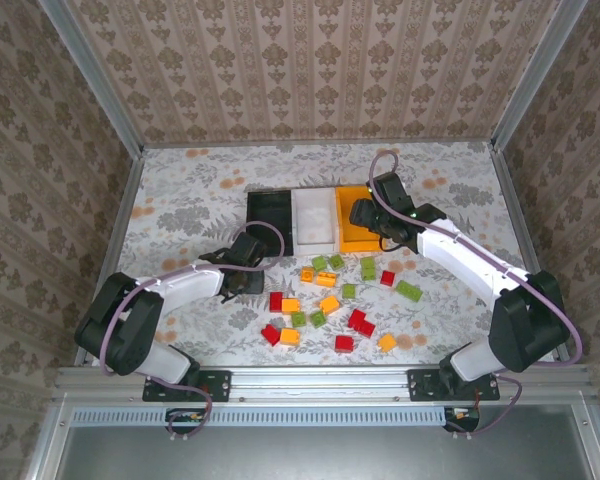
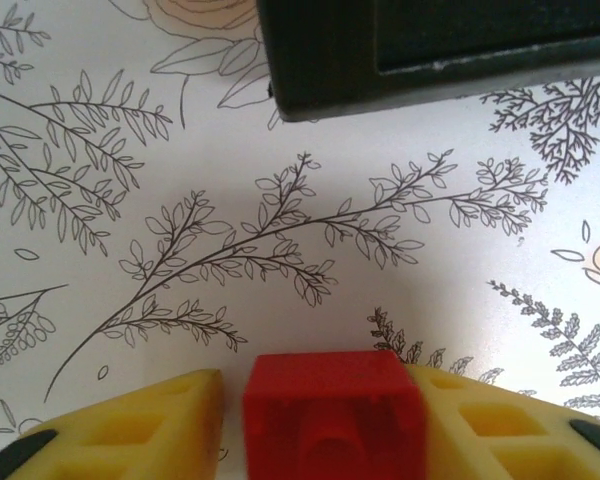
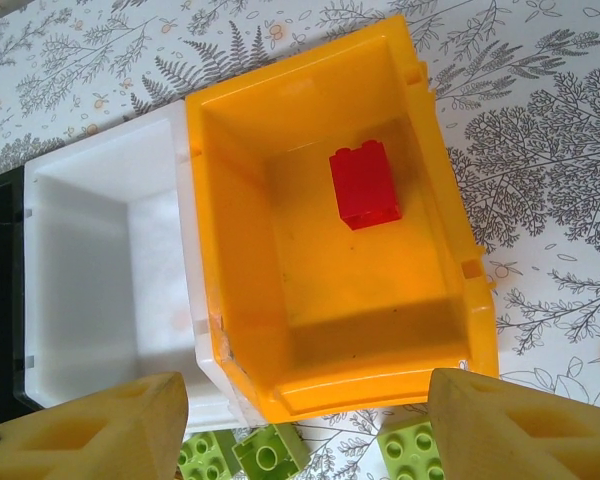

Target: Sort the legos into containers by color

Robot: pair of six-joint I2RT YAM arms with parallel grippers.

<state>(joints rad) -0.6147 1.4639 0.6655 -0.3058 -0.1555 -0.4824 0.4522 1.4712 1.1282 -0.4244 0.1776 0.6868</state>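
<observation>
While the left claw (image 1: 242, 268) is closing around the red brick (image 2: 332, 415), with its fingers (image 2: 130, 430) at 2 opposite sides as far as can be judged, the brick is positioned just short of the black bin (image 2: 440, 50). Whether it is lifted or resting on the counter (image 1: 180, 200) cannot be told.

The right claw (image 3: 305, 385) is spread wide and empty above the near wall of the orange-yellow bin (image 3: 242, 260), in which 1 binned red brick (image 3: 365, 185) lies. The white bin (image 3: 90, 280) is set touching that bin, with the black bin on its far side. The loose legos (image 1: 329, 304) are scattered on the counter in front of the 3 bins.

4 faults are to be guarded against:

1. Wrong bin. The black bin is nearest to this red brick. If release is made there, red would be split across 2 bins.
2. Arm contact. If the brick is taken to the orange-yellow bin, the white bin must be crossed and the space under the right claw entered. A strike is likely unless the right arm is withdrawn.
3. Slip. The brick appears about to be gripped at the finger ends only. It could be pivoted or dropped during a fast swing.
4. Bin displacement. The bins look light and are abutted. A low approach could cause a rim to be clipped and the row to be pushed
</observation>
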